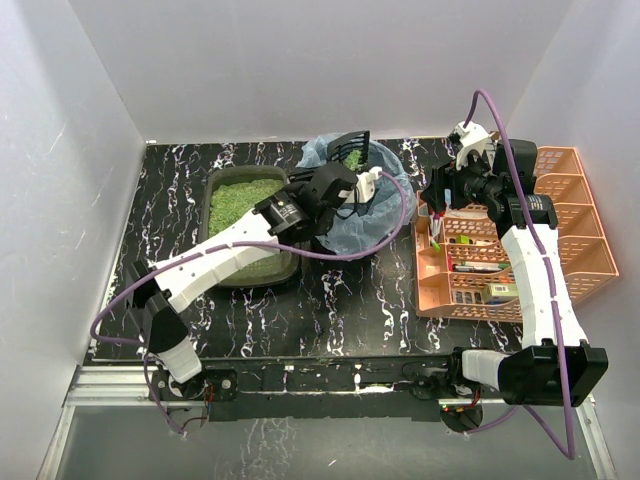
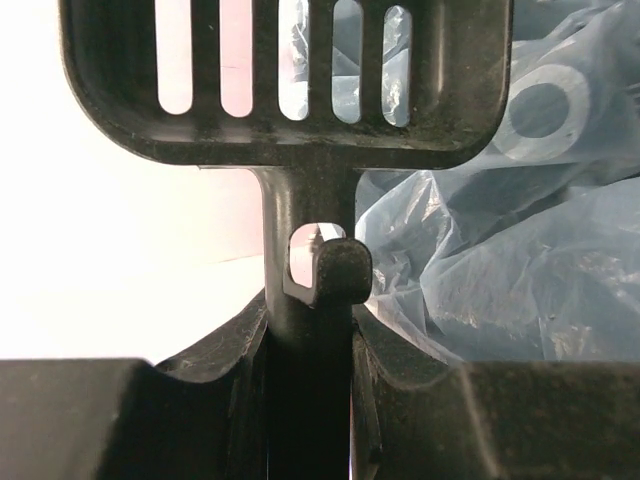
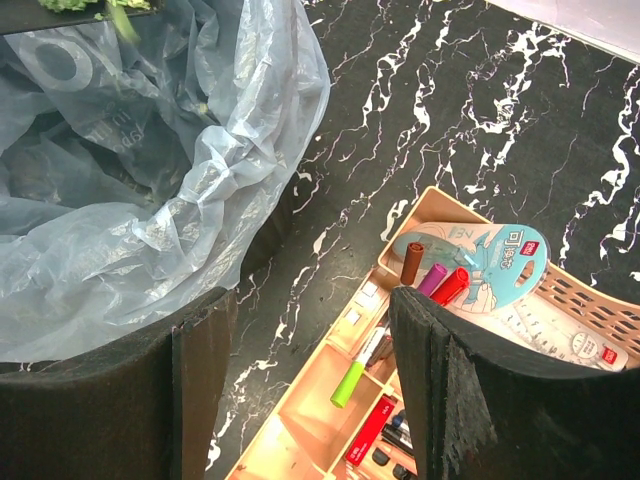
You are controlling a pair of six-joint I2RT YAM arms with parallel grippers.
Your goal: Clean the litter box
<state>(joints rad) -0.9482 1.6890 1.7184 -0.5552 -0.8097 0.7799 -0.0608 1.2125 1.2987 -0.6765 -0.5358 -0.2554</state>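
Litter box point(image 1: 209, 205), left arm point(image 1: 225, 255) outstretched, scoop point(image 1: 345, 140) held over bin point(image 1: 368, 228)

Two white-linked arms point(image 1: 215, 262), black joints point(image 1: 290, 212), looping purple cables point(image 1: 93, 325); left hand point(image 2: 310, 400) and right hand point(image 3: 310, 320) black, rough-padded.

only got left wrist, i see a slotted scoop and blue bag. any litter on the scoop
Observer: Yes, the top view shows green litter on the scoop, above the bin.
Operator: where's the litter box
Observer: The litter box sits just left of the bin, with more litter in it.
Operator: right gripper doing anything
Observer: The right gripper is open and empty, over the orange organiser's edge nearest the bin.
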